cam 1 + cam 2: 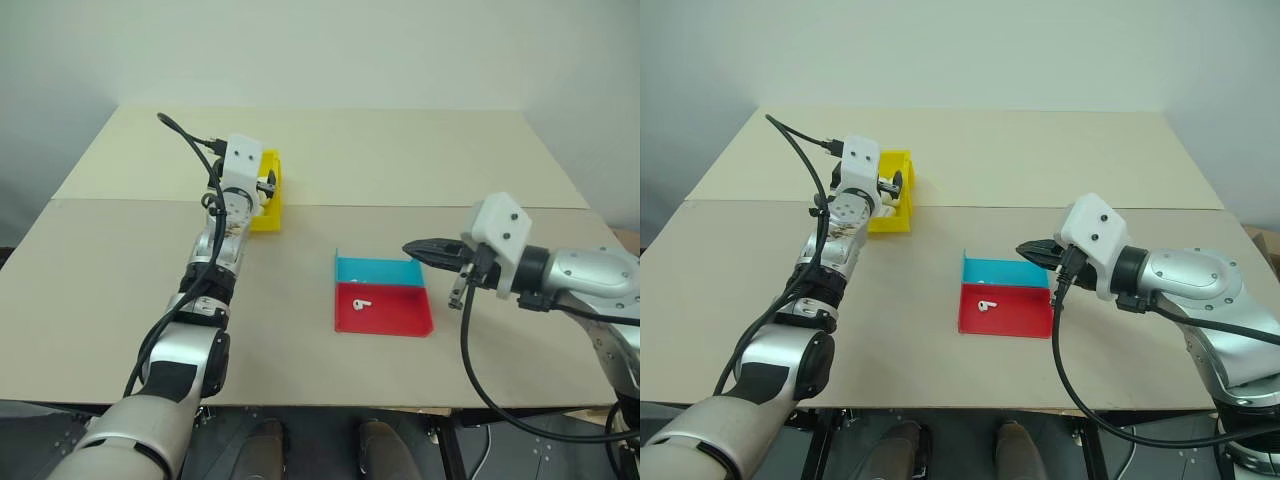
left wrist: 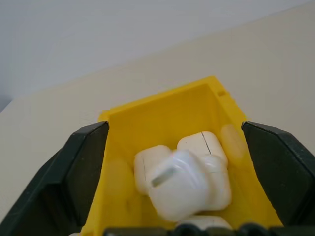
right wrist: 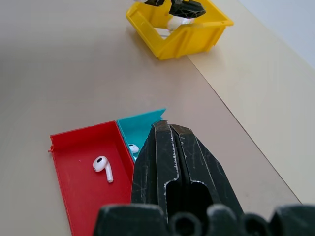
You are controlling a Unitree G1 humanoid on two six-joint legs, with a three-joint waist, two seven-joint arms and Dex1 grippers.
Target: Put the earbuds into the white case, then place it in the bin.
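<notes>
My left gripper [image 1: 268, 185] hangs open over the yellow bin [image 1: 266, 216] a little left of the table's middle, fingers [image 2: 78, 162] spread wide on either side of it. Inside the bin a blurred white case [image 2: 183, 191] lies free between the jaws, on top of other white cases [image 2: 202, 145]. One earbud [image 1: 361, 303] lies in the red half of the tray and another earbud [image 3: 133, 147] shows in the blue half. My right gripper [image 1: 412, 249] is shut and empty, hovering over the tray's right side, tips above the blue half.
The shallow red and blue tray [image 1: 400, 322] sits in the middle of the beige table [image 1: 400, 160]. A seam runs across the tabletop just behind the tray. Black cables trail from both wrists.
</notes>
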